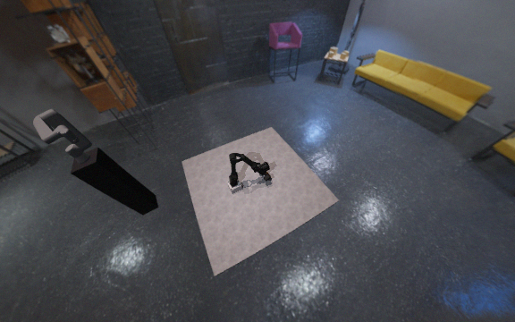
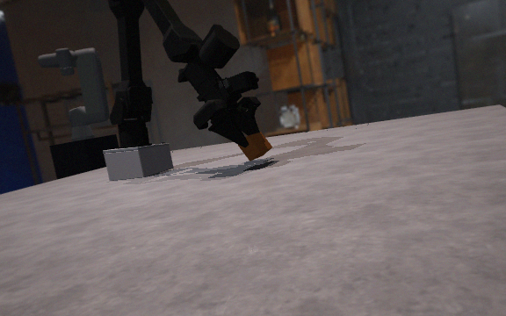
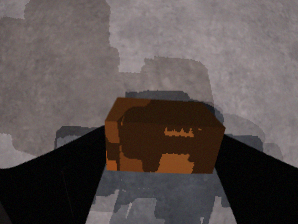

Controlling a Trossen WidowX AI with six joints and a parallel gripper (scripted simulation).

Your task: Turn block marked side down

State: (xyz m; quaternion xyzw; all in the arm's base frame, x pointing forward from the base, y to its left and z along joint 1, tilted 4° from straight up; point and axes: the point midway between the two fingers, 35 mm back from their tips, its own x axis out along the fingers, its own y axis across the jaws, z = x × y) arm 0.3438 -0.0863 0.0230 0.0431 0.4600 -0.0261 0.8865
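Note:
The orange block (image 2: 256,147) (image 3: 192,162) is tilted, with its lower corner just above the table (image 1: 240,233) (image 2: 323,246); its shadow lies below it. My gripper (image 2: 252,140) (image 3: 161,135) is shut on the block, with one dark finger at each end of it in the wrist view, and leans at a slant in the exterior view. The faces that show are plain orange under dark shadow patches; I cannot make out the marked side. In the top view the block is too small and covered to read.
The arm's pale grey base block (image 1: 235,188) (image 2: 123,165) stands on the table to the left of the gripper. A black pedestal (image 1: 116,183) with a grey arm (image 1: 63,131) (image 2: 92,83) stands off the table. Shelves, a pink chair and yellow sofas are farther away.

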